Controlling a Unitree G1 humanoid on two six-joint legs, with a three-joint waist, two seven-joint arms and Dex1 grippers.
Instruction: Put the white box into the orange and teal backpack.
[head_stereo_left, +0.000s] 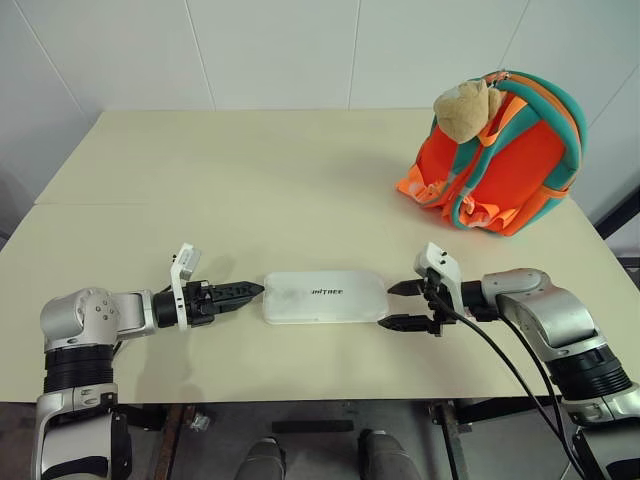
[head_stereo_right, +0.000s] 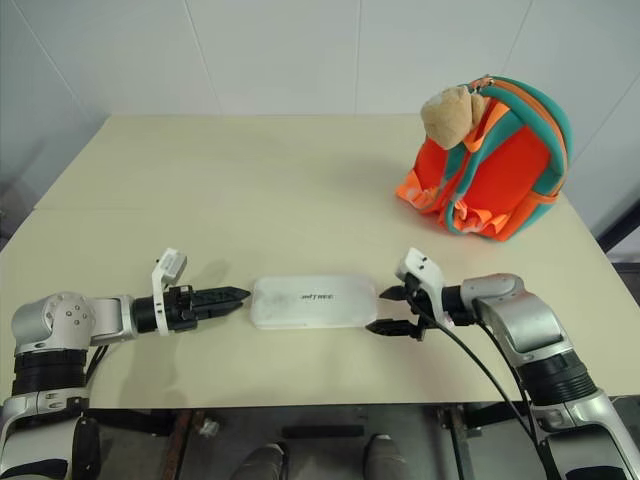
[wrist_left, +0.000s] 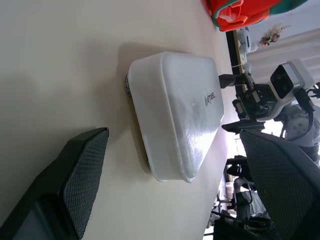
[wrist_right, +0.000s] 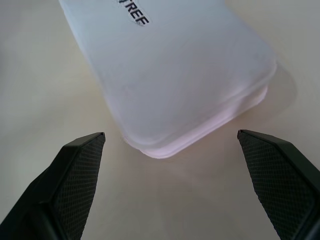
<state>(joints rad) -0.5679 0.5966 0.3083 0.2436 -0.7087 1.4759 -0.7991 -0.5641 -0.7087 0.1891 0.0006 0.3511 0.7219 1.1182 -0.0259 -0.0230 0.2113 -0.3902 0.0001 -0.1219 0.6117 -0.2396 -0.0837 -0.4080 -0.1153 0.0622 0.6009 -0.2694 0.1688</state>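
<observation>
The white box (head_stereo_left: 323, 297) lies flat on the cream table (head_stereo_left: 200, 180) near its front edge, dark lettering facing up. My left gripper (head_stereo_left: 252, 291) is open and points at the box's left short end, just short of it. At the opposite end my right gripper (head_stereo_left: 390, 306) stands open, its fingertips just short of that end, without touching. The wrist views show each box end (wrist_left: 175, 110) (wrist_right: 180, 65) lying ahead of the spread fingertips. The orange and teal backpack (head_stereo_left: 510, 165) stands upright at the table's far right, well beyond the box.
A tan plush toy (head_stereo_left: 465, 108) hangs at the backpack's top left. A seam crosses the tabletop on the left. Black cables trail from my right wrist over the front edge. A white wall stands close behind the table.
</observation>
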